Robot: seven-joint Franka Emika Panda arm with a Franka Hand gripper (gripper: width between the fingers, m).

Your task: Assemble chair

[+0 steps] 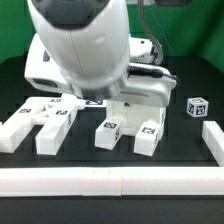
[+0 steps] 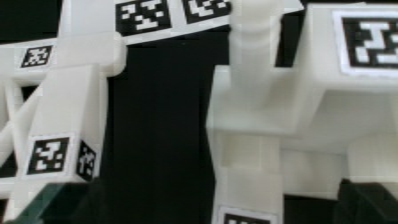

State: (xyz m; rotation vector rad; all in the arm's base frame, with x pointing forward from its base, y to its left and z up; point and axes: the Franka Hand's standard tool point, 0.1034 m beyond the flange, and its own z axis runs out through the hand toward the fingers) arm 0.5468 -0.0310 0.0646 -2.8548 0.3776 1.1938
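The chair's white parts lie on the black table. In the exterior view a cluster of flat and long pieces (image 1: 45,120) lies at the left, two short blocks (image 1: 108,132) (image 1: 148,136) in the middle, and a small tagged cube (image 1: 198,106) at the right. A larger blocky piece (image 1: 150,86) sits behind the arm. The arm's body hides the gripper there. In the wrist view the gripper (image 2: 210,214) hangs close over a white bar (image 2: 249,170) with a tag. Dark fingertips (image 2: 25,206) show far apart at the frame corners, not touching it. A tagged frame piece (image 2: 71,90) and a tagged block (image 2: 347,50) lie beside the bar.
A long white border rail (image 1: 110,181) runs along the front of the table, and another rail (image 1: 213,141) along the exterior view's right. The big white arm (image 1: 85,40) fills the upper middle of the exterior view.
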